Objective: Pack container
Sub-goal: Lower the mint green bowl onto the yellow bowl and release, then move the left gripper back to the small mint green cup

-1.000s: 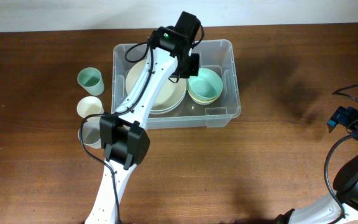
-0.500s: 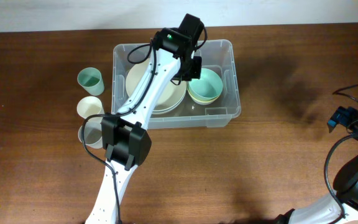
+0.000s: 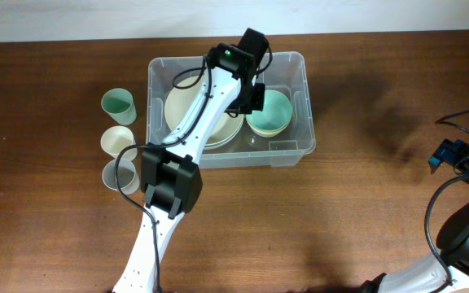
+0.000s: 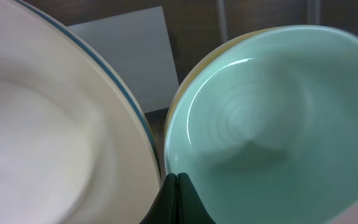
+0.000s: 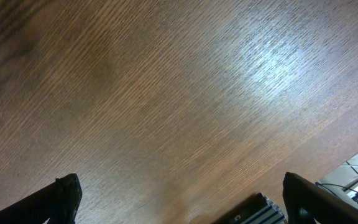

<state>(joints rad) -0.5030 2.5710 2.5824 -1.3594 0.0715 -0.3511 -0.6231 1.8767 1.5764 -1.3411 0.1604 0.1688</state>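
The container (image 3: 303, 63), a clear bin, stands at the table's back middle. It holds a stack of cream plates (image 3: 215, 124) on the left and a green bowl (image 3: 272, 111) nested in a yellow one on the right. My left gripper (image 3: 249, 96) hovers inside the bin between plates and bowl. In the left wrist view it (image 4: 178, 178) is shut and empty, with the plate rim (image 4: 126, 102) to its left, the green bowl (image 4: 272, 118) to its right and the bin's white label (image 4: 129, 56) beyond. My right gripper (image 5: 185, 199) is open over bare table.
Three cups stand in a column left of the bin: a green cup (image 3: 118, 105), a cream cup (image 3: 119, 140) and a pale grey cup (image 3: 117, 174) next to my left arm's elbow (image 3: 169, 184). My right arm (image 3: 462, 163) sits at the table's right edge.
My left gripper has moved slightly lower over the bin, and its elbow has swung right, uncovering more of the third cup. The right arm has not moved.
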